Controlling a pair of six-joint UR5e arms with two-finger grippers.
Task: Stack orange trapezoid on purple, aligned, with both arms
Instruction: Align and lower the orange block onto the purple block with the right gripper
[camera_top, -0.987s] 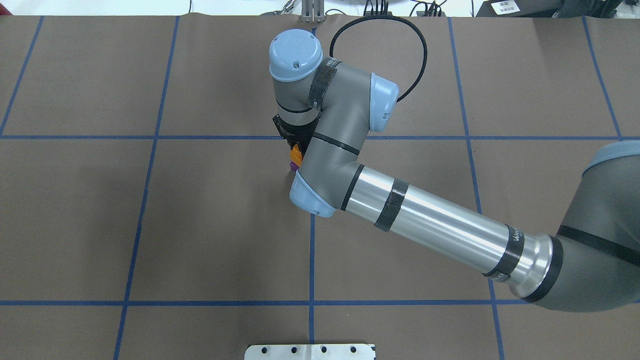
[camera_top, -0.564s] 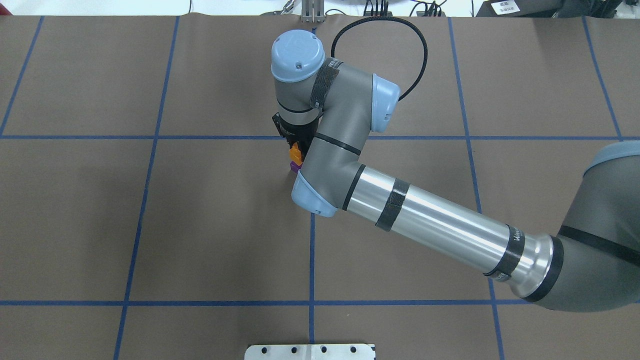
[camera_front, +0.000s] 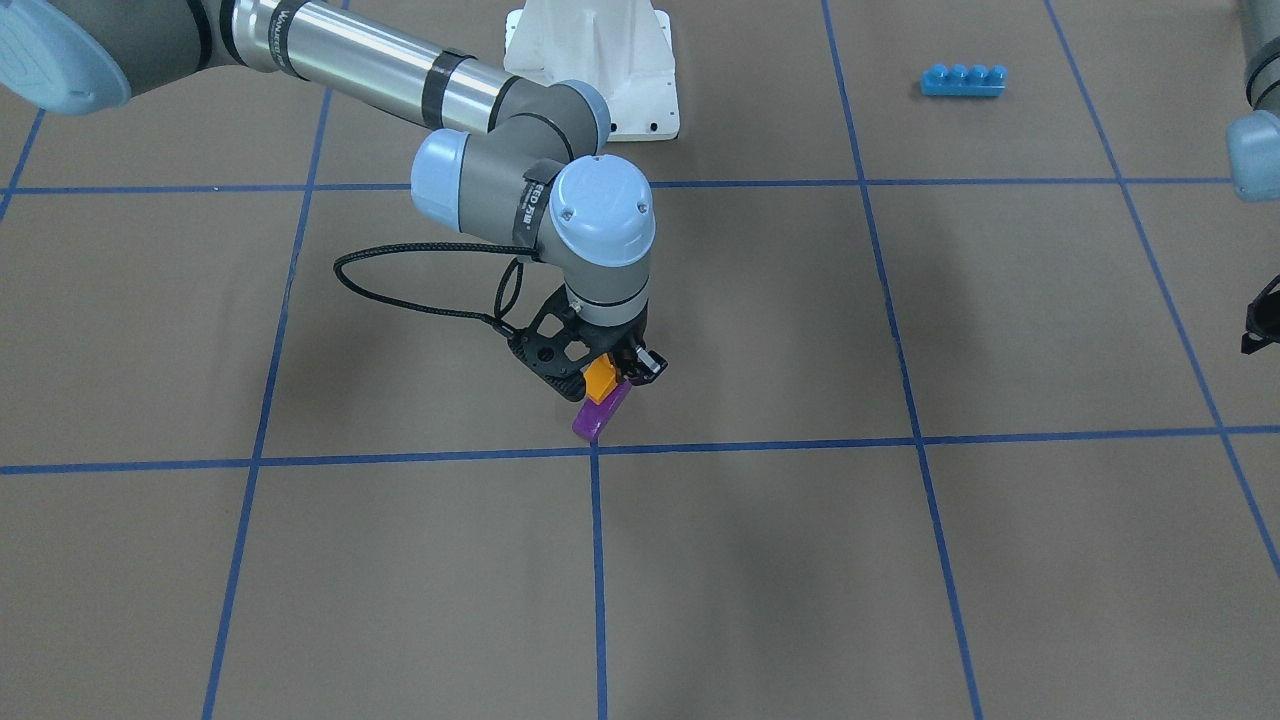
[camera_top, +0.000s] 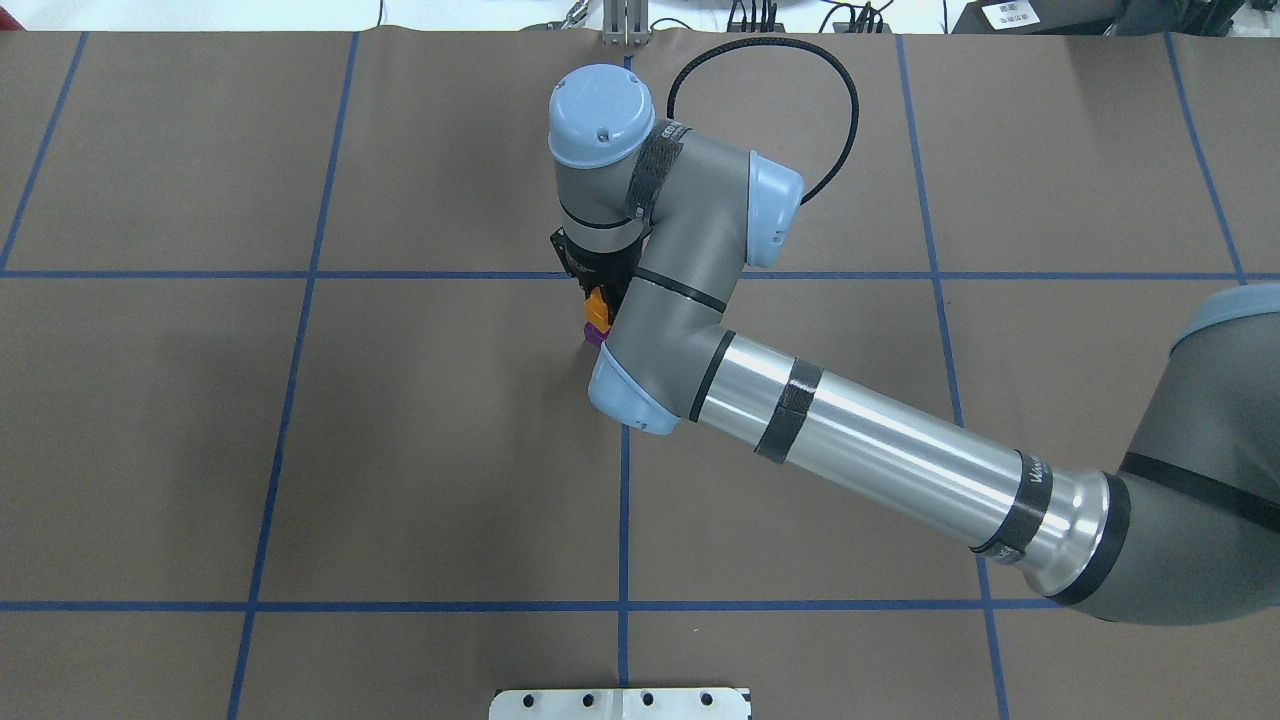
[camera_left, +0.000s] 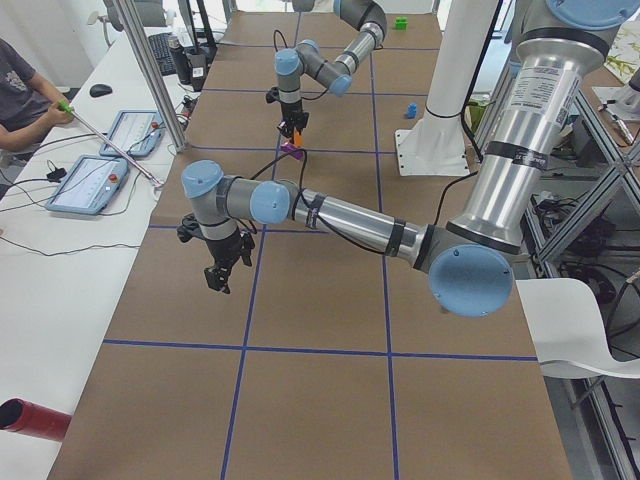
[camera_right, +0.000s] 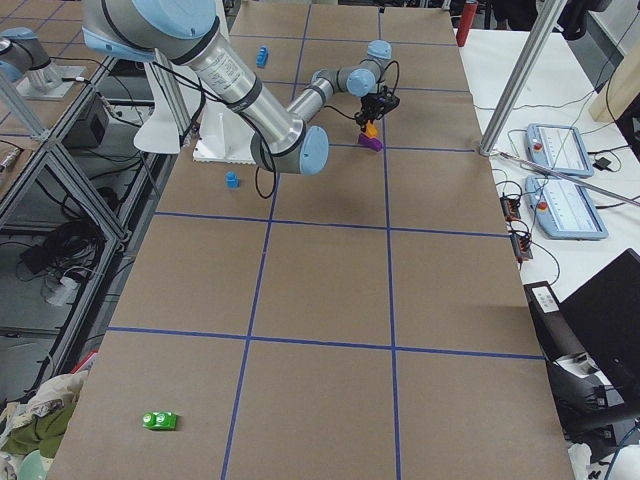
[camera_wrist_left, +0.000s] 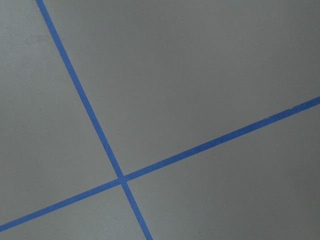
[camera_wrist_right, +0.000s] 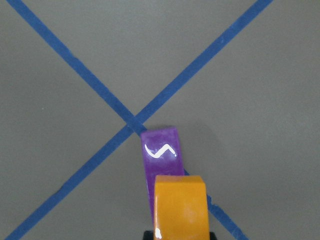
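Note:
My right gripper (camera_front: 604, 380) is shut on the orange trapezoid (camera_front: 600, 377) and holds it over the end of the purple brick (camera_front: 601, 411) nearest the robot. The purple brick lies on the mat by a crossing of blue tape lines. In the right wrist view the orange trapezoid (camera_wrist_right: 180, 207) overlaps the near end of the purple brick (camera_wrist_right: 160, 150). I cannot tell whether they touch. In the overhead view both bricks (camera_top: 597, 303) peek out beside the right wrist. My left gripper (camera_left: 224, 268) hangs over bare mat far from the bricks. It is open.
A long blue four-stud brick (camera_front: 963, 79) lies near the white arm base (camera_front: 600, 60). A small blue brick (camera_right: 232, 179) and a green toy (camera_right: 160, 420) lie elsewhere on the mat. Operator tablets (camera_right: 565, 190) sit on a side table.
My right wrist has shifted a little to the right in the overhead view, with the orange trapezoid still in its gripper above the purple brick.

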